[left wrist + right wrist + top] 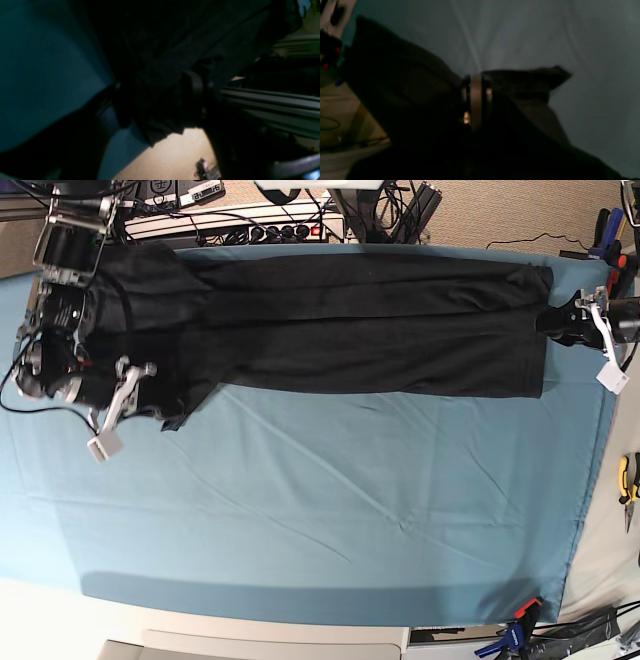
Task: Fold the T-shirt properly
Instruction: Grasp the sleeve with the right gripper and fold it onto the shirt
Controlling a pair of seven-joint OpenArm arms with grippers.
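Left wrist view: the left gripper [160, 100] is clamping a bunched edge of the T-shirt [190, 37], jaws part open around it.

Right wrist view: the right gripper [476, 100] is pinching cloth nearly shut.

Base view: the T-shirt [370, 330] is lying stretched along the bench's [300, 520] far edge, both arms held above the bench at its 2 ends; uneven pulling risks slipping a corner.

I see the T-shirt [360, 330] stretched along the far side of the table [320, 520]. My right pincer [160, 405] sits at the T-shirt's left end, my left pincer [550, 320] at its right end.
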